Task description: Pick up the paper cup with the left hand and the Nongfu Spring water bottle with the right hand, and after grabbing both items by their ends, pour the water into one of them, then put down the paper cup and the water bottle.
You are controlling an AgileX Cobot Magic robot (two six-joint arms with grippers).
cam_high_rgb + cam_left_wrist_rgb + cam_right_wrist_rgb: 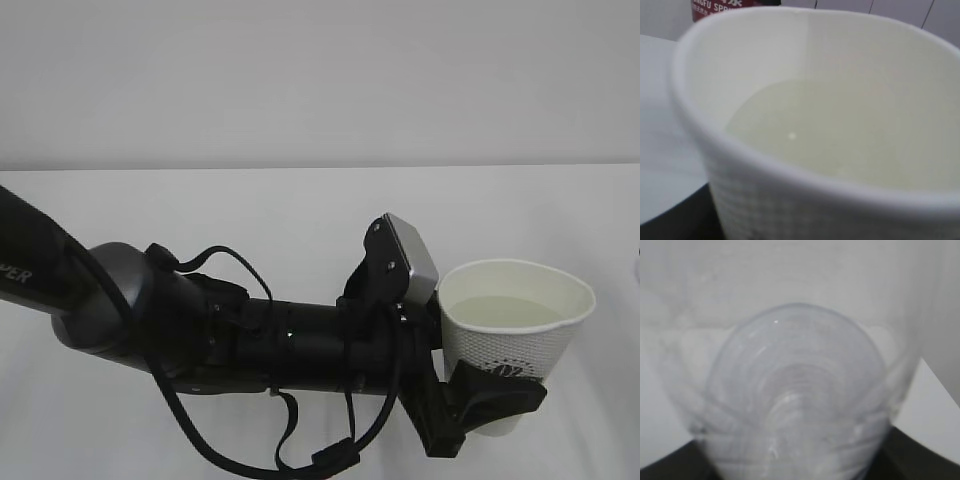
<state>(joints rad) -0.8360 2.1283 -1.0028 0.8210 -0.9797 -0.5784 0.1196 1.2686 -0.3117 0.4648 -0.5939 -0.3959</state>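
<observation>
Black cables loop under the left hand (480, 405) at the bottom of the exterior view, where the arm reaches in from the left edge across the white table (300, 210). Its black fingers clasp the lower part of the paper cup (512, 335), which sits at the arm's far end, right of a grey plate (412, 255). The cup stands upright, mouth upward, with the water (500, 312) showing as a pale level surface inside. A dark green logo on its side is partly hidden by the fingers and cannot be read. White letters "PER" show on the arm at the left edge.

From the left wrist, the cup (830, 200) fills almost the whole picture, its mouth turned up towards the camera and water (820, 140) lying inside it. Behind its rim, at the top left, a strip of the water bottle (720, 7) shows its red label with white letters reading "NGFU SPR" below Chinese characters; the rest is cut off.

From the right wrist, the bottle (797, 400) is seen blurred and very close, end-on, its long axis running away from the camera. The right hand (800, 465) appears only as dark corners on either side of the bottle, closed around it.
</observation>
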